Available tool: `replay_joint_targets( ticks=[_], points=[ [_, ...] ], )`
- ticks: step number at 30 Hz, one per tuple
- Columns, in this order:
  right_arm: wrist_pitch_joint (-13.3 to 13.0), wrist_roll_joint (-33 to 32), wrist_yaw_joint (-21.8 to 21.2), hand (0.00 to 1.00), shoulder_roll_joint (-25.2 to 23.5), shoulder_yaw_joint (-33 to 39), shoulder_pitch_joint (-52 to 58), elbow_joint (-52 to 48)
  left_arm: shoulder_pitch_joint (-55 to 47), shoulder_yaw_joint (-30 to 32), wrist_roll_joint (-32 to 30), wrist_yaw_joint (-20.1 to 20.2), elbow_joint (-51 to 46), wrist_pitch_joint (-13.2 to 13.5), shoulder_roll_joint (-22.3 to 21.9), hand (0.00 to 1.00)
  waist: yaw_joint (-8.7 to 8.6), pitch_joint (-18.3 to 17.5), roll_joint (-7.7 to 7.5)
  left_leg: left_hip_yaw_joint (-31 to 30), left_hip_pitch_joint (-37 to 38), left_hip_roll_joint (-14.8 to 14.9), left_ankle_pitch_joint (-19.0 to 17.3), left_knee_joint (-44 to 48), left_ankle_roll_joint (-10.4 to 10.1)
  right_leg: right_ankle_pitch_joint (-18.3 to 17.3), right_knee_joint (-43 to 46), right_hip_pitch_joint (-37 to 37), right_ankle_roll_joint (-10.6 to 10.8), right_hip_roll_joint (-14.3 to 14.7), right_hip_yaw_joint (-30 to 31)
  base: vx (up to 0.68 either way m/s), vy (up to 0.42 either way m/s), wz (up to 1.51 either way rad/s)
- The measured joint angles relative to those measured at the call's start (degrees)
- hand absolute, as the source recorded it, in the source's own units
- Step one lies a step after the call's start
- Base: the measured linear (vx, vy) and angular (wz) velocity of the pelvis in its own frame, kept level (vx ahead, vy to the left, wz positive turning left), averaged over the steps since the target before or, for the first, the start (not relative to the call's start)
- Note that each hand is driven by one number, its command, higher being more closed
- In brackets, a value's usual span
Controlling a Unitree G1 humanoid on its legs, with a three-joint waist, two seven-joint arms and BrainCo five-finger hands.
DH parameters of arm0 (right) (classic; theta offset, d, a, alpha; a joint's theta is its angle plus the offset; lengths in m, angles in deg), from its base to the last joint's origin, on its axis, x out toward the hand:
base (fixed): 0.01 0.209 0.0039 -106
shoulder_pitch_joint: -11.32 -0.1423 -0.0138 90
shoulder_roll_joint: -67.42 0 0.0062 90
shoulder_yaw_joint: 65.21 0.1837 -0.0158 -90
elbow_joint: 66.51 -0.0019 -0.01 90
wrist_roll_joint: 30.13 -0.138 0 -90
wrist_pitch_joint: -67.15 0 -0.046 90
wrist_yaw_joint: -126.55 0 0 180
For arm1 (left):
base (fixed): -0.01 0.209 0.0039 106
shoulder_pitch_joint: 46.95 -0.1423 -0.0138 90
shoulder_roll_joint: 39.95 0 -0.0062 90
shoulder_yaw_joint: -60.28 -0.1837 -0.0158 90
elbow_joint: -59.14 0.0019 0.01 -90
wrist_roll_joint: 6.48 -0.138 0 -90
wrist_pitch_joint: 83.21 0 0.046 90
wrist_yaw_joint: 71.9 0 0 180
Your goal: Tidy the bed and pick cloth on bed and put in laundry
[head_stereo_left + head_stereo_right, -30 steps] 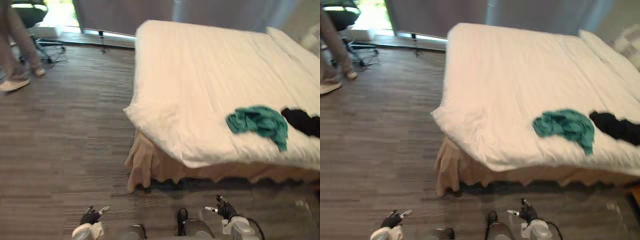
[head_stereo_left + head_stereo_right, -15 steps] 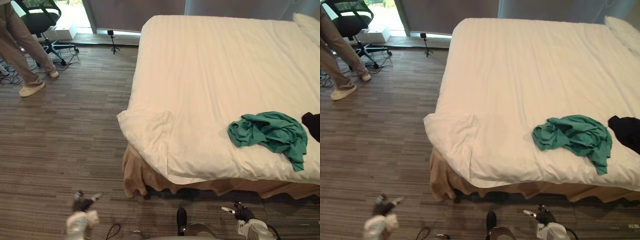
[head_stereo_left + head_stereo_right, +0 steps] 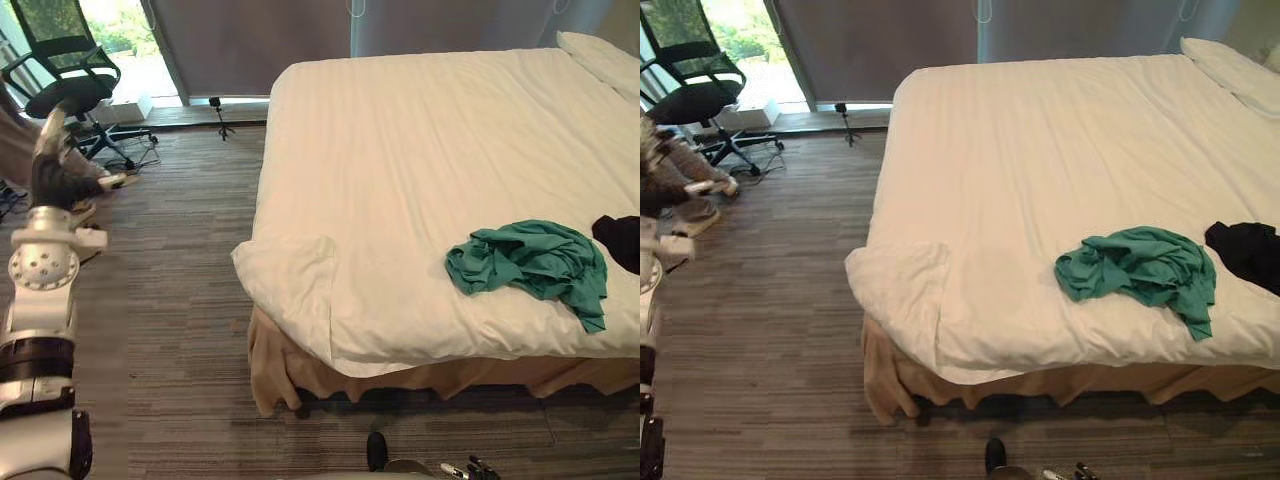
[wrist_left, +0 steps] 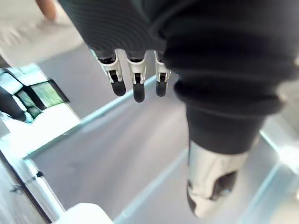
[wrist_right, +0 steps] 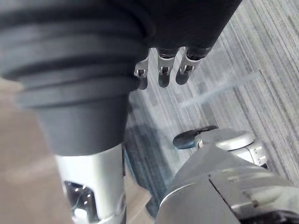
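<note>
Left hand (image 3: 58,170) is up in the air, well away from the bed (image 3: 400,150), fingers (image 4: 135,84) loose and holding nothing. Right hand (image 5: 161,70) hangs low by the bed's near edge, empty too. Green cloth (image 3: 530,262) lies on the bed near that edge, with black cloth (image 3: 620,240) beside it. I think I should step close first, then grab the green cloth by its bunched middle.

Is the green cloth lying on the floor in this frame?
No, the green cloth lies crumpled on the white bed near its front edge, next to a black cloth.
</note>
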Motion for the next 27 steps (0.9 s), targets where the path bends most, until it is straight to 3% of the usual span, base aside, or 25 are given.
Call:
replay_joint_targets(
  ticks=[6,10,14,15,23,27],
  points=[
    [-0.8,0.0,0.5,0.00,-0.3,-2.0,0.1,-0.1,0.4,-7.1,-5.3,0.7,3.7,-5.8,-5.9,0.00,-2.60,0.6,-0.31,2.4,-0.1,0.0,0.0,0.0,0.0,0.7,0.0,-1.4,-0.2,0.5,2.0,-0.03,-0.018,-0.22],
    [-1.5,0.1,0.7,0.00,-0.2,-3.1,-0.1,-0.4,0.6,-9.4,-9.3,1.1,9.7,-8.4,-8.8,0.00,-3.03,1.2,-0.38,4.2,-0.6,0.1,0.0,0.1,0.0,1.2,0.0,-2.8,-0.2,1.0,3.6,-0.05,-0.035,-0.25],
    [-1.5,0.3,0.9,0.00,0.9,-5.1,-1.8,-2.4,1.3,-10.9,-10.3,1.1,16.4,-10.9,-11.9,0.00,-4.07,4.7,-0.11,5.5,-3.1,0.1,0.0,0.9,-0.1,1.9,0.0,-5.8,-0.4,1.1,4.5,-0.06,-0.055,-0.18],
    [-1.5,0.3,0.9,0.00,1.0,-5.2,-2.8,-2.4,1.3,-11.8,-10.6,1.0,17.5,-11.5,-13.0,1.00,-4.41,6.0,-0.01,5.6,-3.4,0.2,0.0,1.0,-0.1,2.2,0.4,-6.1,-0.5,1.1,4.5,-0.01,-0.048,-0.04],
    [-1.3,0.4,1.0,0.00,2.7,-7.4,-7.8,-2.4,2.8,-15.0,-18.4,-1.1,18.3,-13.2,-15.6,1.00,-4.80,8.7,1.56,5.8,-5.2,-0.1,0.0,1.2,-0.1,2.9,0.4,-7.9,0.1,0.9,4.3,-0.01,-0.018,-0.03],
    [-1.3,1.2,1.1,0.00,3.1,-7.5,-8.2,-2.4,0.6,-15.0,-18.4,-1.5,17.6,-14.4,-16.3,1.00,-4.66,8.7,1.58,5.1,-4.7,-0.3,0.0,1.3,0.0,2.6,0.4,-6.9,0.3,0.5,3.5,-0.03,-0.005,0.12]
  ],
)
